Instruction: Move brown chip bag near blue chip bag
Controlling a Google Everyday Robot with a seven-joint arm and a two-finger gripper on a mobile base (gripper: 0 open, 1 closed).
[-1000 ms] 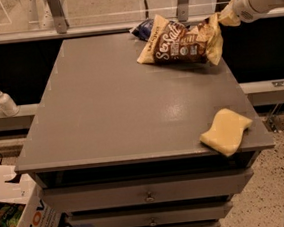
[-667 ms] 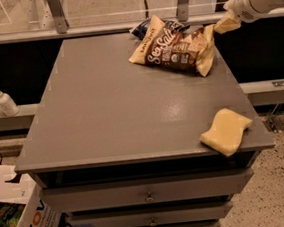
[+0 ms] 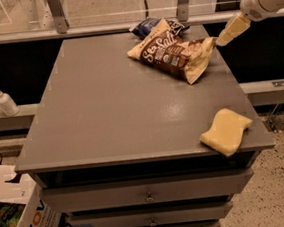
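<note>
The brown chip bag (image 3: 174,52) lies on the grey table (image 3: 107,114) at the back right, its "Sea Salt" panel facing up. The blue chip bag (image 3: 148,25) lies right behind it at the table's back edge, touching it and partly hidden by it. My gripper (image 3: 219,41) reaches in from the upper right and is open just beside the brown bag's right corner, above the table's right edge.
A yellow sponge (image 3: 226,131) lies at the table's front right corner. A soap bottle (image 3: 2,100) stands on a ledge to the left. A cardboard box (image 3: 22,222) sits on the floor at lower left. Drawers (image 3: 149,195) are under the tabletop.
The gripper has opened and let go of the brown bag's corner. The bag has swung and settled lower on the table, next to the blue bag.
</note>
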